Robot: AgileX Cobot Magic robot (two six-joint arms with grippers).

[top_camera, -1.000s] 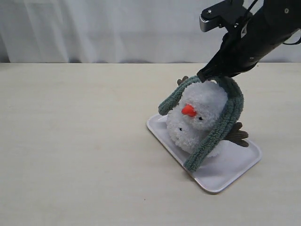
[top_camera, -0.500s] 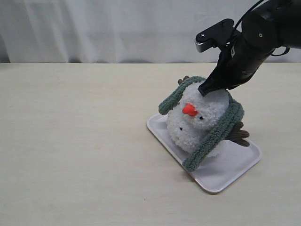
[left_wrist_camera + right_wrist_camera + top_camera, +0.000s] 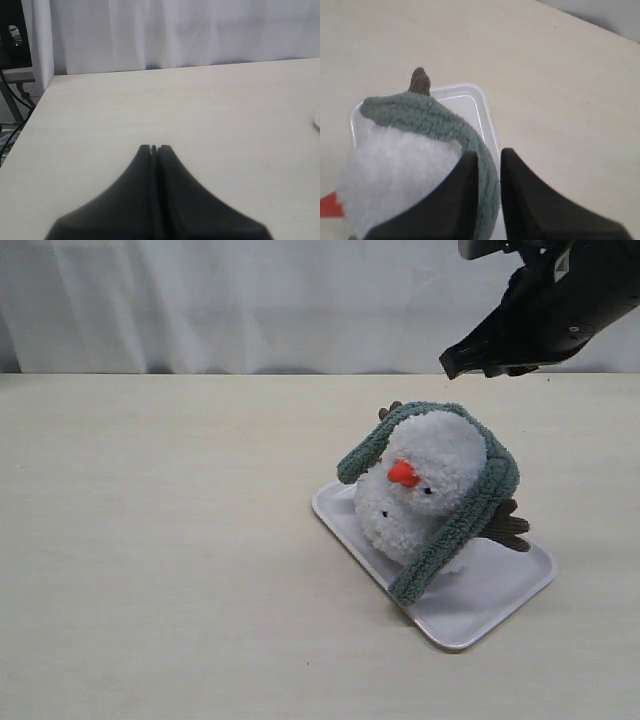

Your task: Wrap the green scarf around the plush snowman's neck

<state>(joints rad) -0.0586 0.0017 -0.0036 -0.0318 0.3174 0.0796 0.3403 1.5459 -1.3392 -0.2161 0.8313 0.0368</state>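
Exterior view: the long, fuzzy dusty-green fleece scarf arches loosely over the crown of the fluffy white plush snowman, which leans tilted on the white rounded plastic tray. Nothing pins it and it sits on the head, not in the neck crease, so I judge it may slide off. A pull on its trailing end could also topple the soft toy. The fleece looks thick and nappy, one end near the orange nose, the other reaching the tray. The right gripper hangs above, apart, jaws slightly parted and empty. The left gripper is pressed closed, empty, over the pale table.
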